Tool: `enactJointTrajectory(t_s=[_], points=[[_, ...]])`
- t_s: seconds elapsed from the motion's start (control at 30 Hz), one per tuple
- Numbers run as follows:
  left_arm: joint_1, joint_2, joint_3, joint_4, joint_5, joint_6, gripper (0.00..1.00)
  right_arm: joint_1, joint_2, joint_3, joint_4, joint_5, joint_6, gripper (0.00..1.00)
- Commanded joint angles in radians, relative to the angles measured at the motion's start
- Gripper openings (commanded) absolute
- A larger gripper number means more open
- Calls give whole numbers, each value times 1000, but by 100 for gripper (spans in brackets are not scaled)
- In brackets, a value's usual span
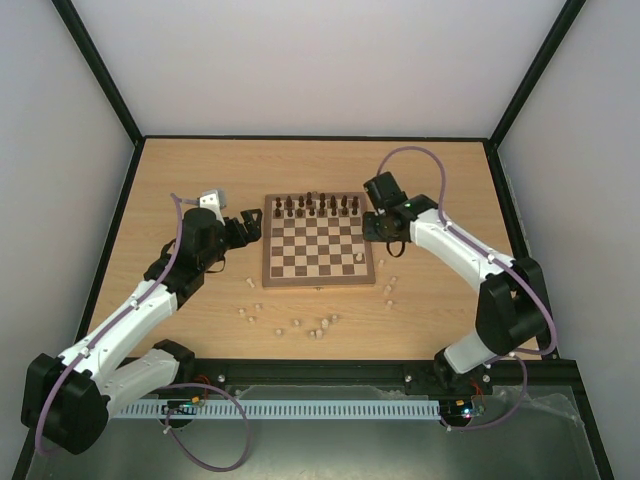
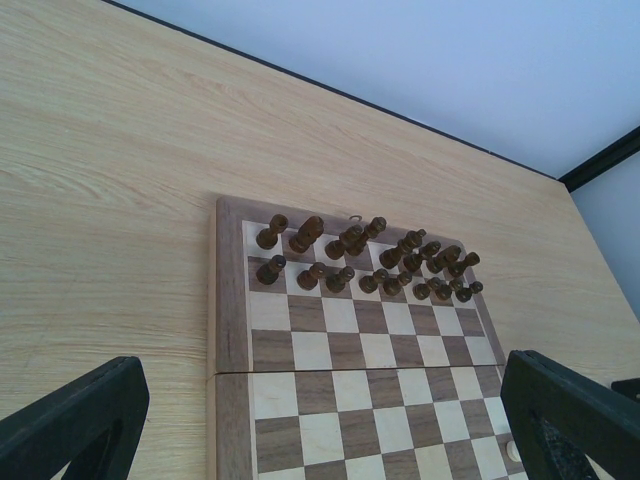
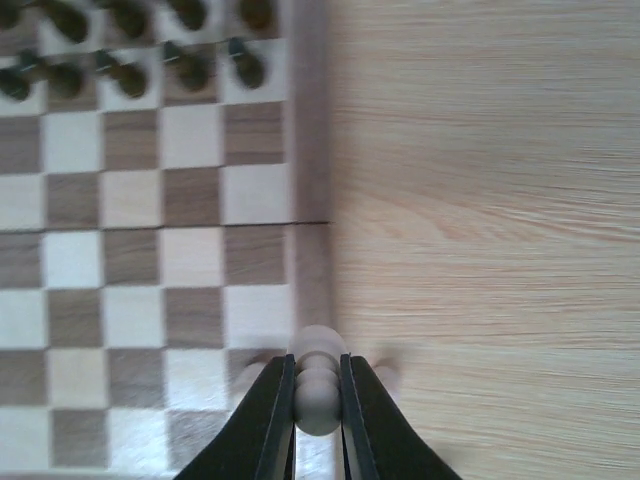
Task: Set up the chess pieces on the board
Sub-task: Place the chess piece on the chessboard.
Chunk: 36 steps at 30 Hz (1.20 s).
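Right tool [image 3: 318, 366] closed narrow on one pale piece [image 3: 318, 412]; both fingers [image 3: 272, 420] press its sides, and its base sticks out past the tips. Held piece hangs over the right-hand border of the board [image 3: 75, 320], at the rows far from the dark set. Whether its base touches the board cannot be told. Board squares run left of the tool, bare table [image 3: 480, 200] to its right.

Dark pieces [image 2: 365, 260] stand in two rows along the board edge ahead of both tools. One lone pale piece [image 1: 360, 258] stands on the board, just left of and behind the right tool [image 1: 383, 228].

Left tool [image 2: 320, 400] spread wide, nothing between the fingers, by the board's left side [image 1: 310, 250] and facing across it.

Loose pale pieces [image 1: 320, 330] lie scattered on the table behind both tools, between the board and the arm bases, some tipped on their sides.
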Motion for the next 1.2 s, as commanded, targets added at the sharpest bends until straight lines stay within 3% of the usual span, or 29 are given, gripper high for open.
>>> enactJointTrajectory(t_s=[0.0, 0.33, 1.17], points=[[-4, -15, 18, 1, 0, -2, 100, 90, 5, 39, -102, -36, 9, 12], [-4, -19, 18, -1, -1, -1, 100, 213, 122, 82, -102, -16, 41, 13], [-4, -20, 20, -6, -8, 1, 100, 223, 295, 109, -68, -9, 40, 18]])
